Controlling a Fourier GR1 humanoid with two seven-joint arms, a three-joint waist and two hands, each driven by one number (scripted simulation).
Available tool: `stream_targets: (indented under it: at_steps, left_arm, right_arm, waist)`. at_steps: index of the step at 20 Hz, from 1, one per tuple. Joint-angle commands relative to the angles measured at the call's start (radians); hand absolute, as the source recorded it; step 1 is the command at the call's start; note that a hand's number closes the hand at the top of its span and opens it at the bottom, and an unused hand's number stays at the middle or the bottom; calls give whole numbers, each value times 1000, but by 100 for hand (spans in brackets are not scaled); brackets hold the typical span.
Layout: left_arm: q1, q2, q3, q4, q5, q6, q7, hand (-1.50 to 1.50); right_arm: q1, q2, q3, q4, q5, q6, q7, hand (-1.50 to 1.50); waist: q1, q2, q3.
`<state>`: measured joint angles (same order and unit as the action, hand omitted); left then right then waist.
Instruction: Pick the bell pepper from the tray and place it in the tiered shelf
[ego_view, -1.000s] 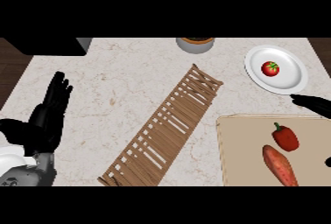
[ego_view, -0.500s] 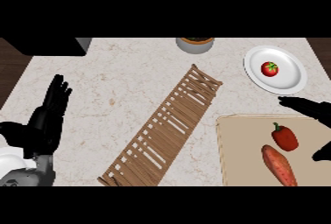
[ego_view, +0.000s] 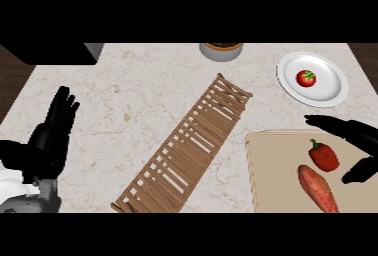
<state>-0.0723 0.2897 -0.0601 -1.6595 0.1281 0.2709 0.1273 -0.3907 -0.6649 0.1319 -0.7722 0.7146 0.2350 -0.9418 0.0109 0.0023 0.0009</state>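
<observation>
Right hand (ego_view: 354, 137) spread open, empty, straddling red bell pepper (ego_view: 323, 155) on beige tray (ego_view: 277, 172) so we can grasp.

Bright, even light falls from above, with faint soft shadows and no glare or blur.

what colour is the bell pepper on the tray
Red with a dark stem; the bell pepper shows in the head view.

Sweet potato (ego_view: 317, 189) lies just beside bell pepper (ego_view: 323, 156); its other sides stand clear
</observation>
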Motion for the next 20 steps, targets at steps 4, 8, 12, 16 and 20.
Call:
stream_targets:
  at_steps: [4, 8, 12, 16, 20]
  left_arm:
    - [5, -14, 21, -30, -20, -8, 16, 0]
    - [18, -10, 19, -102, -17, -33, 77, 0]
    - [-9, -27, 57, 17, -13, -70, -27, 0]
    - [-33, -38, 51, 3, -44, -35, 33, 0]
    - [-68, -53, 46, 15, -50, -31, 46, 0]
  right_arm:
    - [-64, 80, 18, 126, 44, -34, -106, -150]
    - [-103, 90, 8, 243, 68, -56, -132, -150]
    - [-109, 61, 35, 255, 113, -45, -161, 150]
    - [-55, 133, 61, 146, 129, -149, -110, 150]
    - [-99, 132, 9, 212, 112, -236, -175, 150]
  waist:
    - [2, 0, 0]
    - [8, 1, 1]
    - [1, 1, 0]
    - [-8, -1, -1]
    - [-3, 2, 0]
